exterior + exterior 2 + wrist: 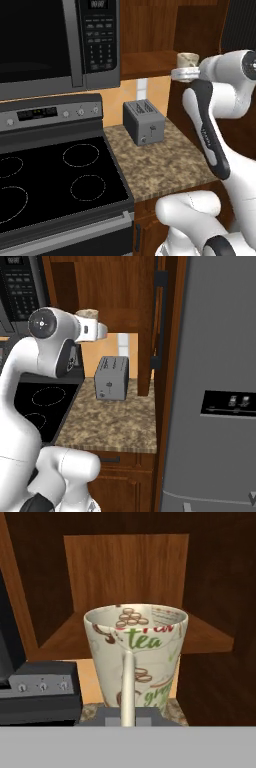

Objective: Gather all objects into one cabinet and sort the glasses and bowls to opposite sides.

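Cup held before the cabinet.
The gripper [128,712], closed on the cream cup [136,657], sat centre frame; its fingertips showed below, cabinet [127,572] behind.

Glossy white arm [235,100] with rounded links and dark joint bands

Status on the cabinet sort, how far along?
Nothing visibly placed yet. In hand: the gripper is shut on a cream tea-print cup, raised before the open wooden cabinet, above the toaster. Left: set this cup on the shelf; other cups and the bowl aren't in sight.
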